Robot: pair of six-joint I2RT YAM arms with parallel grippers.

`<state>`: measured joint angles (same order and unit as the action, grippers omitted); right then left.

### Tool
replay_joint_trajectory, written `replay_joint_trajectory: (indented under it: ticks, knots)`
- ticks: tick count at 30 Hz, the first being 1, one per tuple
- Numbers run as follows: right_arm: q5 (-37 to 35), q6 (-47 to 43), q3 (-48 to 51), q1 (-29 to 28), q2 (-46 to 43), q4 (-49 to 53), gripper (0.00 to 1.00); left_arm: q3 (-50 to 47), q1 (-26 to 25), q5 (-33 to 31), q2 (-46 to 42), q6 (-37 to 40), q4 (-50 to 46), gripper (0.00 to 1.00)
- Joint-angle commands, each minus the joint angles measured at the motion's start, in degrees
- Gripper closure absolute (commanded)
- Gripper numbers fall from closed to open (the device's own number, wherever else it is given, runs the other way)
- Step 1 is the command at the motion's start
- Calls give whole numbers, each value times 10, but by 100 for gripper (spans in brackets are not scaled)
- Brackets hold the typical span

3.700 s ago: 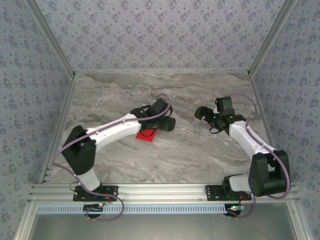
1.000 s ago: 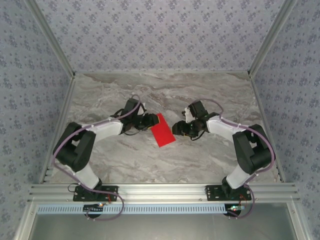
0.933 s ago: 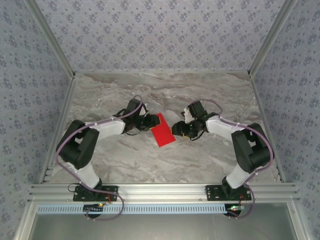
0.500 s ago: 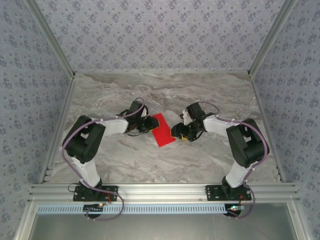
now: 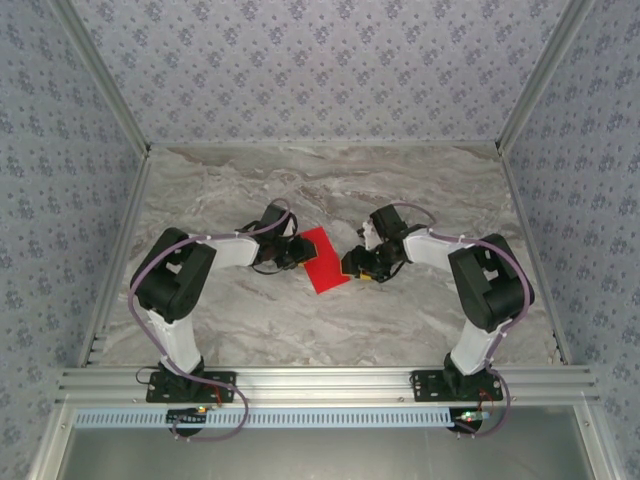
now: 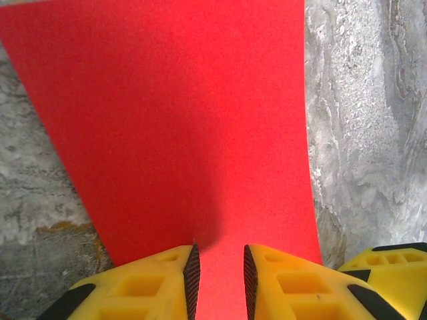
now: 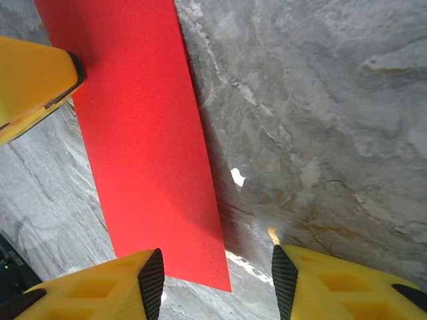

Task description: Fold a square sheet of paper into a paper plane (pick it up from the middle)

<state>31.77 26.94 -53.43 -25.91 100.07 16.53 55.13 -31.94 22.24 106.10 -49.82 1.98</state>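
Mid-frame on the marble worktop [image 5: 250, 180], a red sheet of paper [image 5: 325, 262] lies oblong, long axis upper left to lower right, between the left gripper [image 6: 219, 270], jaws narrowly apart over its left edge, and the equally near right gripper [image 7: 218, 277], jaws wide, straddling its right edge

Matt red sheet of paper [image 6: 187, 133] on smooth, faintly glossy marble table [image 7: 333, 100].
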Motion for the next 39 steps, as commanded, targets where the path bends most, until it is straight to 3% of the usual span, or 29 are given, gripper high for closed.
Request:
replay_joint_trajectory:
  ticks: [1,13,20,26,34,39]
  knots:
    - [13,10,-17,-7,9,15,51,2,-1,-19,7,15,-29,73]
    - [23,21,-17,-20,15,28,54,-1,-2,-19,7,13,-26,74]
    - [58,67,1,-21,7,-17,59,-4,-2,-19,7,14,-24,74]
    - [59,112,15,-13,-4,-48,69,-6,-2,-18,6,14,-22,74]
    - [33,113,14,-12,-14,-24,90,-6,-1,-6,1,22,-9,74]
    - [24,111,17,-9,-14,-22,83,-5,-2,3,-9,37,-2,74]
